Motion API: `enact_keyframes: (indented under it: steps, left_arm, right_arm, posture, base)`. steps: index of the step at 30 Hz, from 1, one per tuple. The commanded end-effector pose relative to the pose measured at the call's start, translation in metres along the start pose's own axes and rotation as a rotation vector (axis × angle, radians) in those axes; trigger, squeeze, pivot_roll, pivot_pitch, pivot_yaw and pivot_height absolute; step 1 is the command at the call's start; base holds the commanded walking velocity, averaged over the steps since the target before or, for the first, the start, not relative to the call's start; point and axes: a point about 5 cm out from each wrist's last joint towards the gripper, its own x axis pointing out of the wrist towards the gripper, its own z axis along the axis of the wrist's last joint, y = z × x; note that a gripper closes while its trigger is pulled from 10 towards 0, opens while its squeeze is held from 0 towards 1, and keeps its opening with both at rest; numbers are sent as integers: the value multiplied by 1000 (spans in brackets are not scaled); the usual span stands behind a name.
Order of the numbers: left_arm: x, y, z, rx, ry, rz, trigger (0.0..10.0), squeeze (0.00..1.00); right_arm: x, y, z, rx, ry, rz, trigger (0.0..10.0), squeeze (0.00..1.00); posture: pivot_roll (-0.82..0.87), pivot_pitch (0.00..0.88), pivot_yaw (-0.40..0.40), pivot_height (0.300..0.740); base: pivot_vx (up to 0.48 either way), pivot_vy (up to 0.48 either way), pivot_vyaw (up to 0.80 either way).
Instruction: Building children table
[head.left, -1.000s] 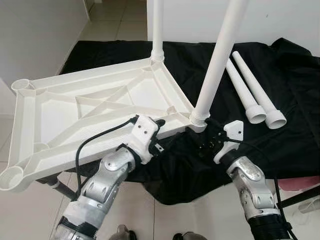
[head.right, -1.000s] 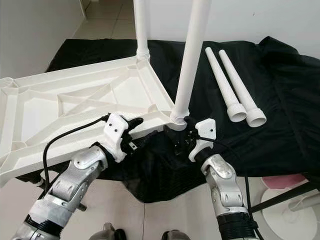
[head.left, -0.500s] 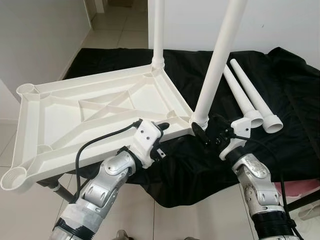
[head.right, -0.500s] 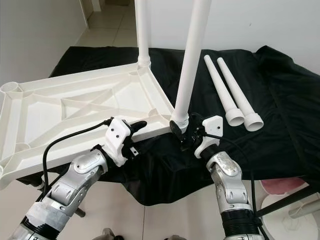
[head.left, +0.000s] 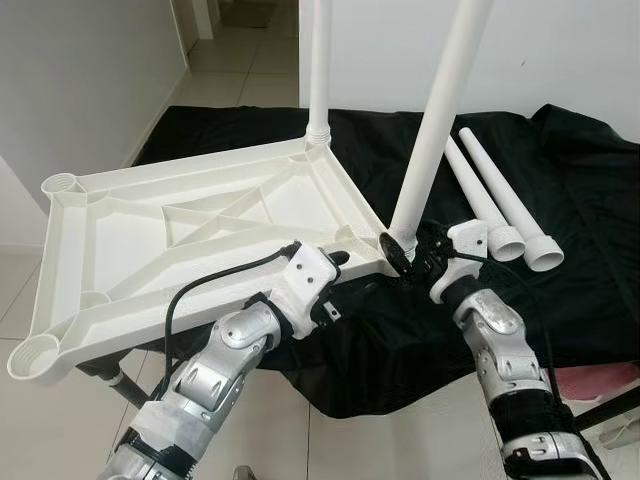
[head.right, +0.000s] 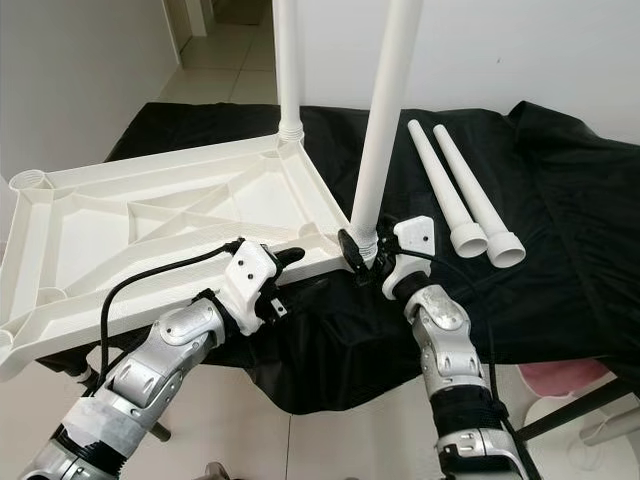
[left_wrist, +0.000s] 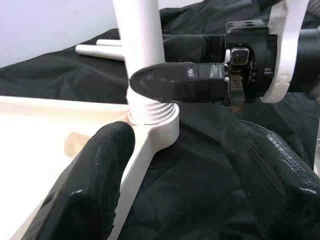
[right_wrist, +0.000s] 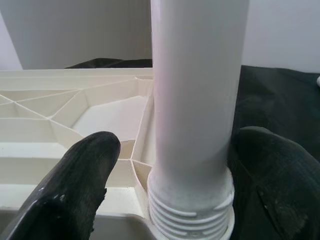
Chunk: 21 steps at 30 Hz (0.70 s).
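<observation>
r gripper (head.left: 405, 252) straddles near leg (head.left: 432, 130) at its thread, fingers not pinching; l gripper (head.left: 335, 268) open by tabletop (head.left: 150, 250) rim. risk: cross-threading, tabletop slipping.

**Occluded and Cropped Elements**

Both upright legs, the near-corner leg (head.left: 440, 110) and the far-corner leg (head.left: 319, 70), are cut off by the top edge; their upper ends cannot be seen. The right pincer (head.left: 408, 252) covers the near leg's threaded base. The black cloth (head.left: 420, 330) hides the supporting surface. The pink object (head.left: 600, 378) at the lower right is cropped and unidentifiable.
</observation>
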Motion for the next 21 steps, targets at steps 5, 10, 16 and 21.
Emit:
enact_keyframes:
  steps: [5,10,16,21]
  left_arm:
    - [-7,4,3,-115,8,-163,10000,0]
    - [-7,1,7,-99,-4,-207,10000,0]
    - [-8,10,8,-96,-5,-167,10000,0]
    - [-8,11,9,-88,3,-176,10000,0]
  right_arm:
    - [1,-1,-6,-23,26,-27,10000,0]
    - [0,-7,-6,-31,19,-52,10000,0]
    - [-1,-7,-7,-39,20,-56,10000,0]
    - [1,-7,-7,-47,22,-58,10000,0]
  posture:
    - [-51,0,1,740]
    - [-54,10,4,740]
    - [-54,19,7,740]
    - [-50,24,11,740]
  base:
    - [0,0,0]
    - [0,0,0]
    - [0,0,0]
    - [0,0,0]
